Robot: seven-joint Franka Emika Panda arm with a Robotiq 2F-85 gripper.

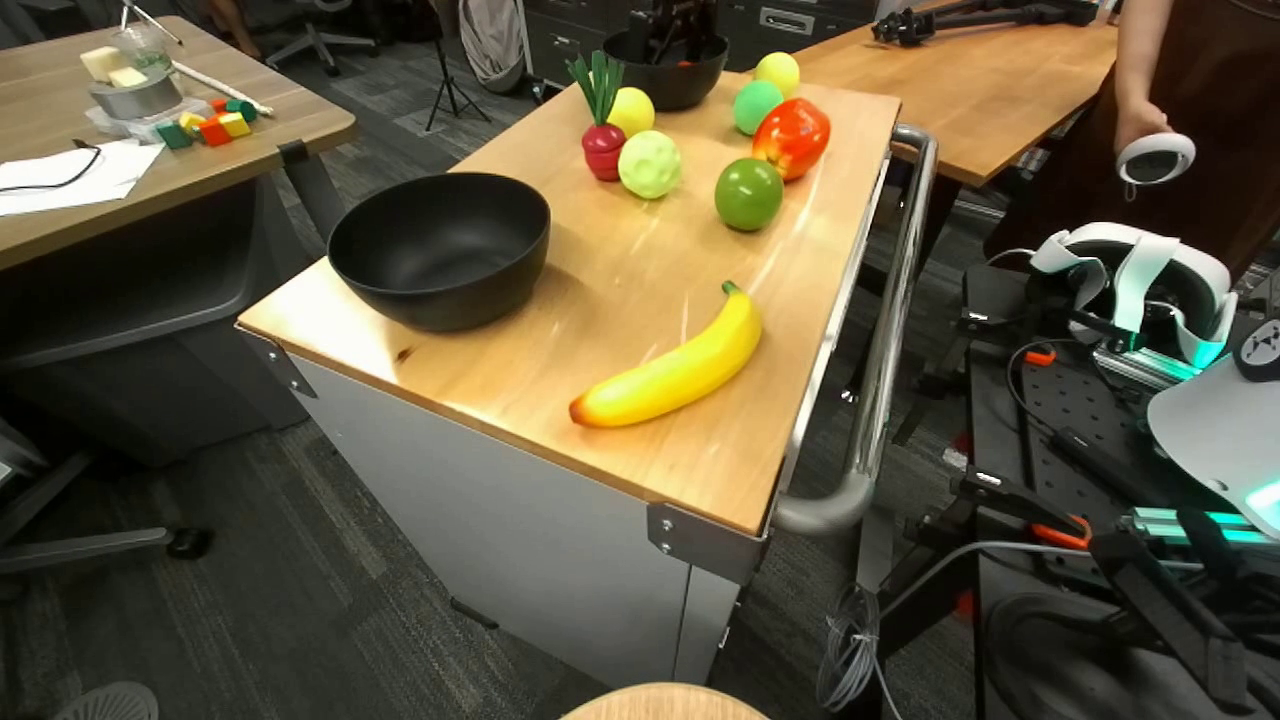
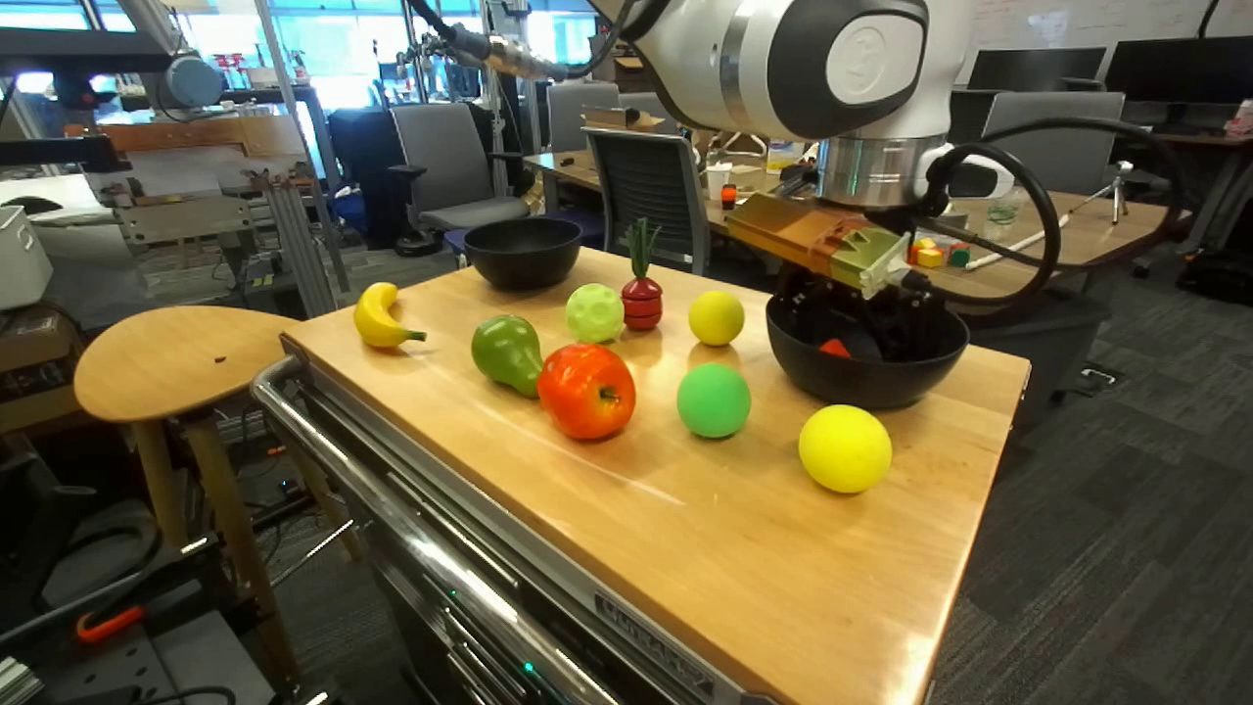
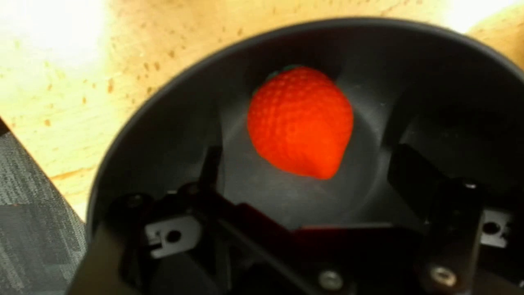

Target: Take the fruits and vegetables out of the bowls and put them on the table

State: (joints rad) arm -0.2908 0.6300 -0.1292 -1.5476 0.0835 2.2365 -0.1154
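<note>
Fingers [image 3: 413, 180] are standing wide apart down inside a black bowl [image 2: 854, 386], gripping nothing. Strawberry [image 3: 301, 123] is lying on the bowl's floor ahead of the fingers, gaps showing on both sides in the wrist view, leafy end facing away from them. Bowl is sitting on the counter [image 2: 783, 568], its wall curving around the fingers. Other produce is already sitting out on the counter. Closest to the fingers, outside the bowl, a bright yellow ball [image 2: 845, 448] and a dull yellow ball [image 2: 717, 318] are resting on different sides, with a green ball [image 2: 714, 399] sitting nearby. Next out from the fingers, a red vegetable with a green top [image 2: 642, 304] is standing upright just beside a dimpled pale green ball [image 2: 594, 313]. A red-orange fruit [image 2: 587, 392] is lying near a green pear [image 2: 504, 351]; can't tell if they're touching. Farthest from the fingers, a banana [image 2: 377, 321] and a second black bowl [image 2: 524, 274] are sitting toward the counter's other end, well apart. Past that end, a wooden stool [image 2: 166, 362] is standing.
</note>
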